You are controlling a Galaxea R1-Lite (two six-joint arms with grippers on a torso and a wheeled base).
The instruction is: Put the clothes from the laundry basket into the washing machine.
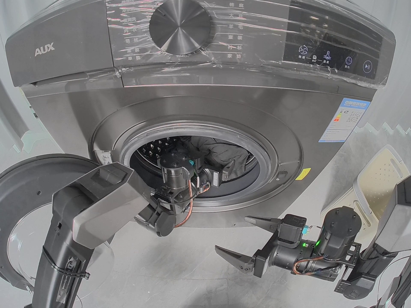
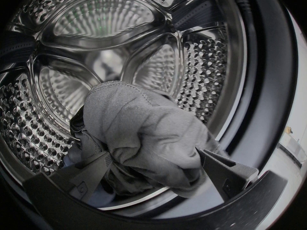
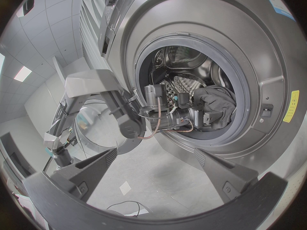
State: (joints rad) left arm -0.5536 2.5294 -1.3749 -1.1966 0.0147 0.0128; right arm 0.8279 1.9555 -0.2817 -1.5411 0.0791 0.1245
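The grey front-loading washing machine (image 1: 205, 103) stands with its round door (image 1: 25, 202) swung open to the left. My left gripper (image 2: 153, 152) is inside the drum (image 2: 105, 16) mouth, its fingers spread wide. A crumpled grey garment (image 2: 144, 128) bulges between and ahead of them, resting low in the drum. From the head view the same garment (image 1: 222, 152) lies in the opening just beyond the left wrist. My right gripper (image 1: 231, 234) hangs open and empty in front of the machine, below and right of the opening. The cream laundry basket (image 1: 376, 185) stands at the far right.
The drum's perforated steel wall (image 2: 22, 118) surrounds the garment, with a dark rubber seal (image 2: 265, 90) at the rim. The grey floor (image 1: 180, 266) lies below the right gripper. The left forearm (image 3: 128, 112) crosses in front of the open door (image 3: 92, 125).
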